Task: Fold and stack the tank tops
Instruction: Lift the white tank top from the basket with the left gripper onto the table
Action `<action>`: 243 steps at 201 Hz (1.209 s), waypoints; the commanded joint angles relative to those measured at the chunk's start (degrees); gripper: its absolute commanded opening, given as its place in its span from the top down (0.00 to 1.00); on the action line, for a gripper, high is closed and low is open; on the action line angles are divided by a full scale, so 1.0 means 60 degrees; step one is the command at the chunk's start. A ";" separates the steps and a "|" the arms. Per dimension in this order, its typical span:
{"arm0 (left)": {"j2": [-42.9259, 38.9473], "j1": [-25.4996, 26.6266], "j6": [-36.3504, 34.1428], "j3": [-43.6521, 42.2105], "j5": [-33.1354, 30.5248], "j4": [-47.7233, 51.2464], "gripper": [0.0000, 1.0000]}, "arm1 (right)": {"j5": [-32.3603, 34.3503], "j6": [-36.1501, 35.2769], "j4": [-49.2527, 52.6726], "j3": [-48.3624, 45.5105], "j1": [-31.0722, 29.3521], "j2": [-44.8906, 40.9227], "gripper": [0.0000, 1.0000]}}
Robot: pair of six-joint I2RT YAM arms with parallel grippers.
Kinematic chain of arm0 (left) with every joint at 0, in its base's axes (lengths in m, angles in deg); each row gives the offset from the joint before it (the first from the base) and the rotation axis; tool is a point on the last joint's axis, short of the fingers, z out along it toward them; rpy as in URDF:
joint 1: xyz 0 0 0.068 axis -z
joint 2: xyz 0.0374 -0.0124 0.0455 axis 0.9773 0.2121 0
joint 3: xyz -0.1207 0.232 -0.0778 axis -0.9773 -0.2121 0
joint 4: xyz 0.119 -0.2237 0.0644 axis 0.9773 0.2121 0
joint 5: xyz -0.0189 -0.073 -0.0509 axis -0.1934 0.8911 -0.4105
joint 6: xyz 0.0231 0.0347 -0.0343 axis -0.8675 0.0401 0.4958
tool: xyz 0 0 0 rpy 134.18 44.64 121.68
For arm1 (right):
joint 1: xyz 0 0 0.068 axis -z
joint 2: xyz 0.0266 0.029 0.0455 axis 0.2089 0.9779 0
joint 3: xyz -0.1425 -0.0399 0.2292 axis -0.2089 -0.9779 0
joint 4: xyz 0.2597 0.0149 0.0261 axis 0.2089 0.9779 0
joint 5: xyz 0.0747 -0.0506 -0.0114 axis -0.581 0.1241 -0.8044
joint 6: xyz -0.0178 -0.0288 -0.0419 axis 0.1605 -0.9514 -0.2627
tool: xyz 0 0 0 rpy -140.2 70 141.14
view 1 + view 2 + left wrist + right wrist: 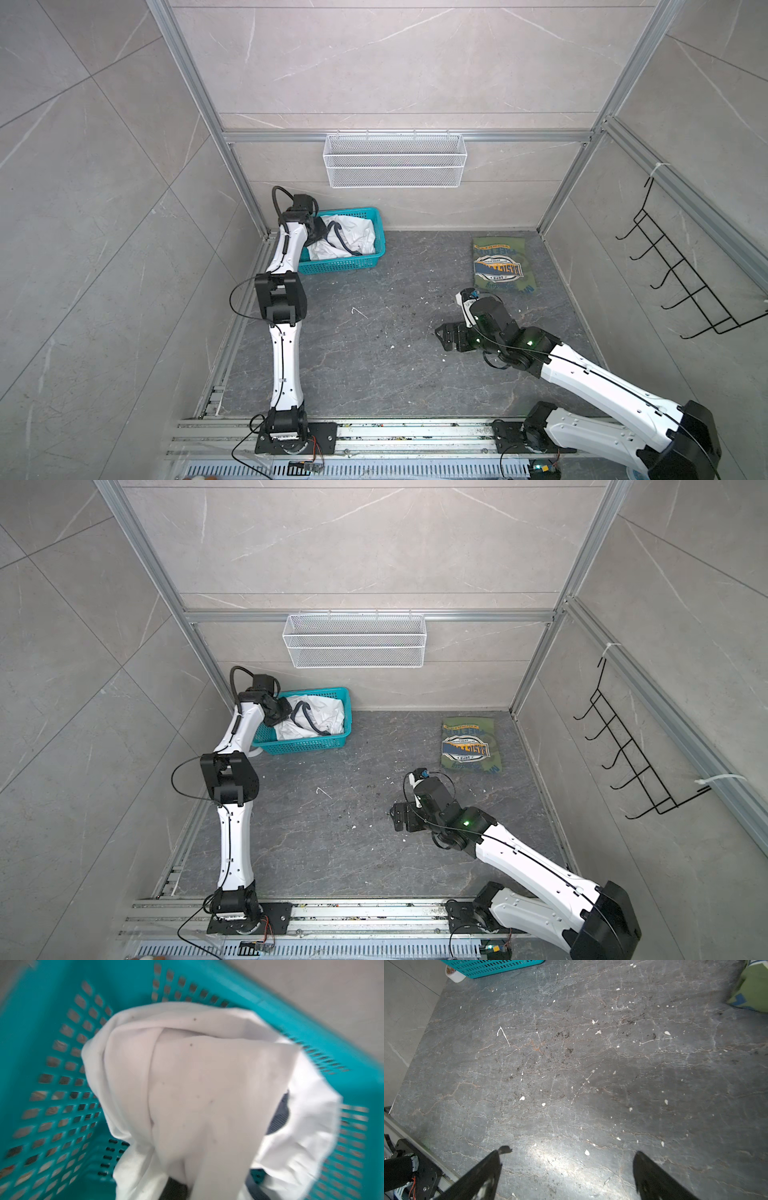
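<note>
left gripper [321, 234] clamped on white tank top [353, 239] in basket [345, 266]; right gripper [572, 1152] spread wide, empty; we risk dragging basket if cloth snags

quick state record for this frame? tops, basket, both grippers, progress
white tank top: crumpled inside the teal basket, far left of the table
green tank top: folded, graphic up, flat on the table, far right
left gripper: in the basket, shut on the white tank top
right gripper: open, empty, over bare table
progress: one top folded, no stack yet
</note>
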 commanded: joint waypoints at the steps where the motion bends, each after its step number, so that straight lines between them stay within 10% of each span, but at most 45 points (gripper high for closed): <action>1: -0.2426 0.0125 0.0209 0.0314 0.0606 -0.0355 1.00 | 0.0095 0.0316 0.0198 -0.0339 -0.0053 -0.0313 0.00; 127: -0.7559 0.4483 -0.0725 -0.0475 -0.0055 -0.0412 1.00 | 0.0032 0.0632 0.0708 -0.0630 -0.0061 -0.1697 0.01; 211: -1.1360 0.6194 0.1162 -1.0779 -0.0360 -0.4045 1.00 | 0.0593 0.0407 0.1702 0.0052 -0.0061 -0.2356 0.01; 243: -1.1047 0.6277 0.1299 -1.2968 0.0034 -0.3497 0.52 | 0.0398 0.0464 0.1452 -0.0105 -0.0061 -0.2066 0.00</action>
